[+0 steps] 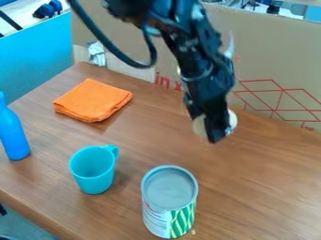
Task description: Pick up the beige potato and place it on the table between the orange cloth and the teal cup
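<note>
The black gripper (215, 136) hangs over the right-centre of the wooden table, its tip pointing down. At its tip is a pale round object (233, 120), partly hidden by the gripper; whether the two touch, I cannot tell. Nearer the camera stands a can (169, 201) with a grey top and a green-and-white side, upright. To its left is a turquoise cup (93, 169), upright with its handle toward the back right. A folded orange cloth (93, 99) lies at the back left, and a blue bottle (12, 133) stands at the left edge.
Cardboard panels (276, 75) with red line drawings run along the back of the table (263, 178). A blue panel (37, 54) borders the back left. A black cable (106, 40) loops beside the arm, above the table's back edge.
</note>
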Available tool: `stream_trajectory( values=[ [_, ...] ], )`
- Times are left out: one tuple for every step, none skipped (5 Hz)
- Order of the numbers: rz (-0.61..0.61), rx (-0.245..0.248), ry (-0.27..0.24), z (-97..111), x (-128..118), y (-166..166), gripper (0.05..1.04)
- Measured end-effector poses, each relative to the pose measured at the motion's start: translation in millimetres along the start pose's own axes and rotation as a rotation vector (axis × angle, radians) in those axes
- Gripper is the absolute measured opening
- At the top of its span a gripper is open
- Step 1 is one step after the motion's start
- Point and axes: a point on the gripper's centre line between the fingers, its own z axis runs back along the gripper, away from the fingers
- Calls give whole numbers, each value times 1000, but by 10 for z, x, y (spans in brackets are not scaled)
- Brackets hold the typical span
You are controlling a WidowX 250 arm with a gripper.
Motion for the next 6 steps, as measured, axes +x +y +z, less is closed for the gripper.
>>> stream_trajectory(
  values=[
    [183, 67, 14, 106, -157, 364, 661],
    [269, 111, 61, 37, -307, 619, 661],
    [333, 146, 60, 13, -416, 824, 661],
    [439, 217, 91, -22, -579, 1001, 661],
    [507, 245, 122, -83, -713, 1100, 661],
    [552, 252, 160, -147, -854, 1151, 661]
  ],
)
